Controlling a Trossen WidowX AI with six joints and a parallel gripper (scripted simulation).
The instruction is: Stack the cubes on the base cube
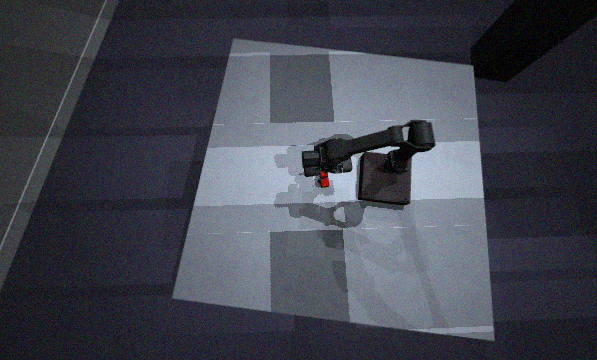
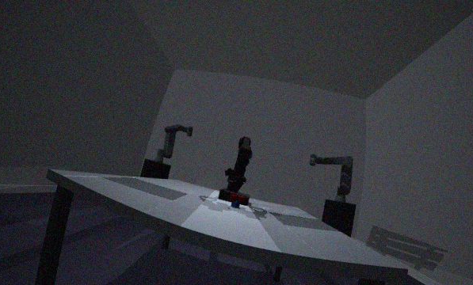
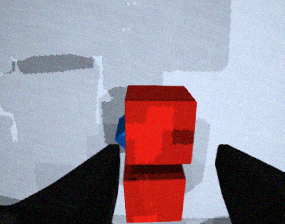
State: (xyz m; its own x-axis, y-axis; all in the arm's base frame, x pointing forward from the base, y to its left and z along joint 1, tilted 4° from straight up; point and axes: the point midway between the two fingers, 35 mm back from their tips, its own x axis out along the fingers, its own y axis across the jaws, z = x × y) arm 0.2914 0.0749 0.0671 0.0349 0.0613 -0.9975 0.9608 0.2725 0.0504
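Observation:
One red cube (image 3: 158, 132) is large in the wrist view, level, with its top side turned slightly away. A second red cube (image 3: 154, 200) shows just below it in that view, with a dark narrow strip between them. The blue base cube (image 3: 121, 134) (image 2: 234, 204) is mostly hidden behind the upper red cube in the wrist view. The red cubes (image 1: 324, 183) look close together under the arm in the top view. My gripper (image 3: 169, 155) is open, one finger on each side of the upper cube, with visible space at both sides. Contact between the cubes is hidden.
The dark arm base (image 1: 385, 180) stands on the pale table (image 1: 443, 280) to the right of the cubes in the top view. Broad shadows cross the table. Two other arms (image 2: 169, 142) (image 2: 346, 174) stand beyond the table in the exterior view.

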